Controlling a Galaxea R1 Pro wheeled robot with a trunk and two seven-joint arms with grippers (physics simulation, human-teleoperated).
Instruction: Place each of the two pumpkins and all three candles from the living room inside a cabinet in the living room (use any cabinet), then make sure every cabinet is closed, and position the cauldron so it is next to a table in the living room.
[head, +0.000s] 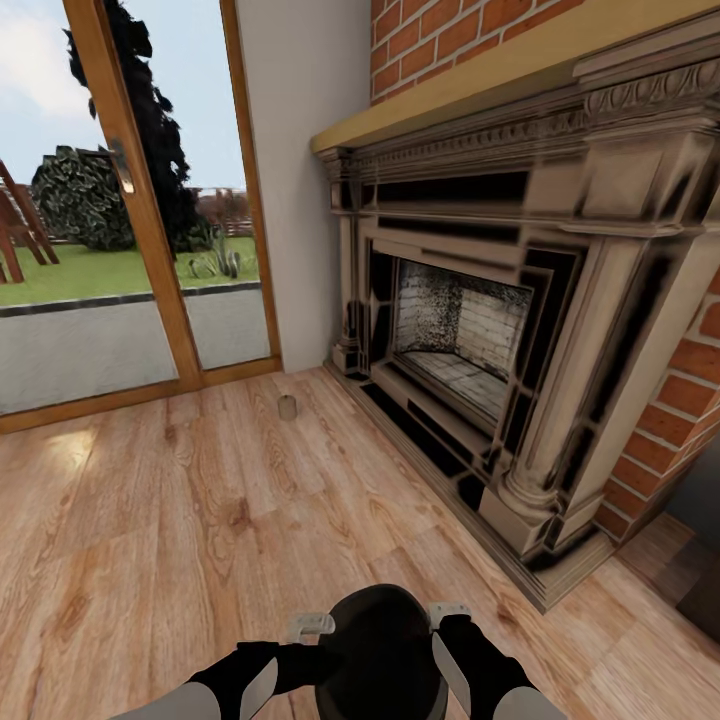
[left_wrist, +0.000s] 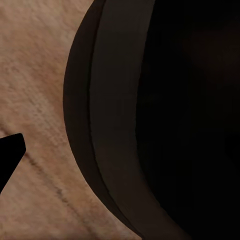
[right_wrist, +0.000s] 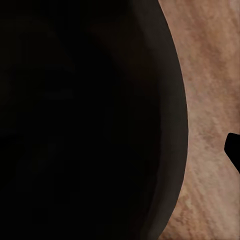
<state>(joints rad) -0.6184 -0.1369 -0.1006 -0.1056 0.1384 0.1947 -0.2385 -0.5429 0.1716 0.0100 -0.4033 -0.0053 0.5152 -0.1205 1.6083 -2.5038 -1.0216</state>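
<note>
The black cauldron (head: 380, 650) hangs low in front of me above the wooden floor, its wide mouth facing up. My left gripper (head: 312, 628) grips its rim on the left side and my right gripper (head: 449, 613) grips the rim on the right. In the left wrist view the cauldron's rim (left_wrist: 115, 125) curves close by, with one dark fingertip (left_wrist: 11, 150) outside it. The right wrist view shows the rim (right_wrist: 172, 125) and a fingertip (right_wrist: 234, 149) likewise. One small beige candle (head: 287, 407) stands on the floor ahead, near the wall corner.
A large stone fireplace (head: 520, 330) in a brick wall runs along the right, and its hearth base (head: 545, 585) juts onto the floor. A wood-framed glass door (head: 130, 220) to the garden is at the back left. Wooden floor (head: 180, 520) lies between them.
</note>
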